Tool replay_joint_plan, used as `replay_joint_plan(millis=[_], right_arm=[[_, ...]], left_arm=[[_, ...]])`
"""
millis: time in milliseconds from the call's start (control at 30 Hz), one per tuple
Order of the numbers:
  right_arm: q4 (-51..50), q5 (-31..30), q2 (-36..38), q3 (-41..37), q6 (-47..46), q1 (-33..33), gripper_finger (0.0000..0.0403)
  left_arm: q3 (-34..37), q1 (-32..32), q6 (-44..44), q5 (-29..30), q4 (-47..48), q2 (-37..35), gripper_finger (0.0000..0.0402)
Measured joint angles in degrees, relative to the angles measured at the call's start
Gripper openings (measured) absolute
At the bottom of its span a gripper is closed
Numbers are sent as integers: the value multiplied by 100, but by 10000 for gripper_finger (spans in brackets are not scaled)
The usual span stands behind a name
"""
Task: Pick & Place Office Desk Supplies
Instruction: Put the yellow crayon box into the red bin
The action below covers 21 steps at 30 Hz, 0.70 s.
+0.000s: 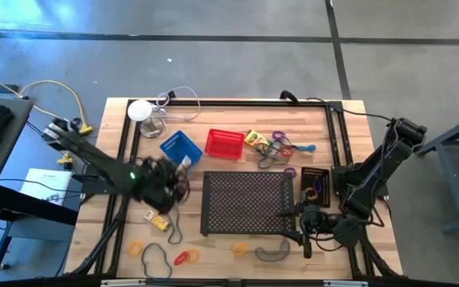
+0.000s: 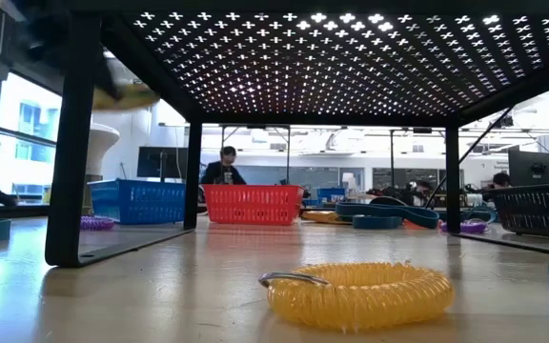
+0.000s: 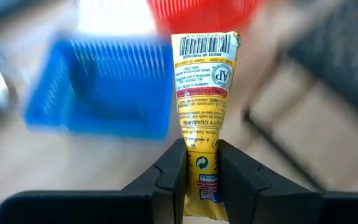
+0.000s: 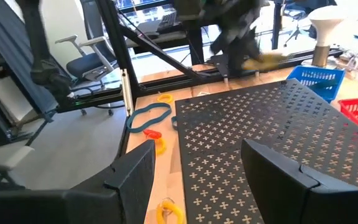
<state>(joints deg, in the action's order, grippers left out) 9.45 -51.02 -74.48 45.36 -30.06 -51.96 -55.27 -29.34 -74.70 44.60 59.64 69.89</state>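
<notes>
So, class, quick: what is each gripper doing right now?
Left gripper: closed on a yellow crayon box, near the blue basket.
Right gripper: open, empty, over the black tray.

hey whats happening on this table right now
The left gripper has its jaws shut on a yellow crayon box and holds it off the table near the blue basket; the red basket sits just beyond. The right gripper waits, jaws open, at the edge of the black tray. A second crayon box and rubber bands lie on the table.
</notes>
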Motion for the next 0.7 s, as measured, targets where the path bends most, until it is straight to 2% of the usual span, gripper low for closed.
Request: replay_joint_plan(millis=[100,200,267,333,400,467,567,700], right_arm=[[-3,1,0,0,-127,0,227],[1,2,0,0,-166,0,227],[0,0,0,0,-168,0,227],[1,1,0,0,-171,0,227],[1,2,0,0,-196,0,227],[-1,0,-11,0,-289,0,227],[22,0,-124,0,-328,0,227],[44,0,-267,0,-337,0,227]], left_arm=[[-2,564,1432,526,-602,-514,70],[-2,1372,3056,265,-1636,-829,70],[-4,2013,4155,-540,-2404,-900,70],[-4,2650,4989,-1749,-3147,-866,70],[-7,3266,5436,-2949,-3745,-725,69],[-7,3810,5567,-3885,-4172,-509,69],[-11,4502,5585,-4659,-4493,-90,69],[-11,5133,5587,-5147,-4582,531,69]])
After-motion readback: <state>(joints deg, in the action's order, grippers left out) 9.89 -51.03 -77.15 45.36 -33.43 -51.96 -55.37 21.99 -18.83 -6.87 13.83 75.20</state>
